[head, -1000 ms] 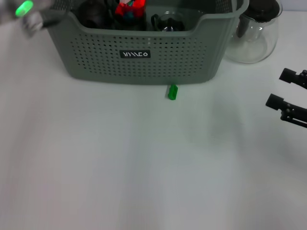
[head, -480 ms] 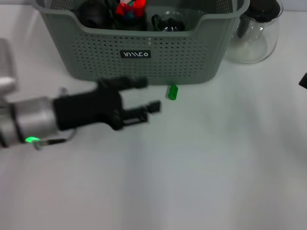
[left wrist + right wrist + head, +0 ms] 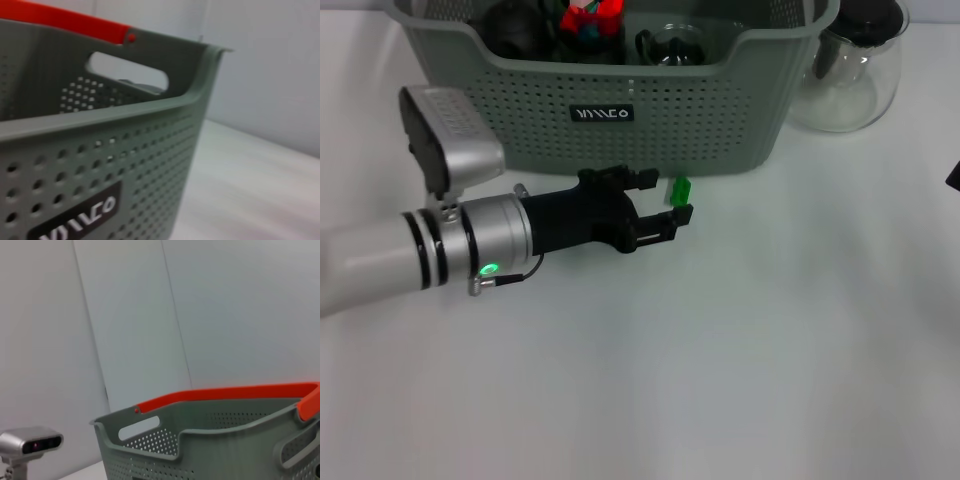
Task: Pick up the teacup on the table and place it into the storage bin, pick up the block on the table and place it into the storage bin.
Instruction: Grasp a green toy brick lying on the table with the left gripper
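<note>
Teacup (image 3: pixel 672 47) apparently already inside storage bin (image 3: pixel 720 120). Block (image 3: pixel 679 190) on surface, just beyond tips of left pincer (image 3: pixel 666 197), jaws spread, nothing held. Left: grasp, lift, drop in bin. Right pincer (image 3: pixel 954 176) at edge, state unclear.

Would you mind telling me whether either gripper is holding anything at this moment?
Nothing is held. The left gripper is open, its fingertips just short of the green block on the table, not closed on it.

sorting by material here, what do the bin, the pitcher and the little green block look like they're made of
Bin: matte grey-green plastic, judging by its moulded holes and cut-out handles. Pitcher: clear glass, see-through and glossy, with a dark lid. Block: probably plastic, solid bright green; too small to be sure. The left gripper sits open beside it.
</note>
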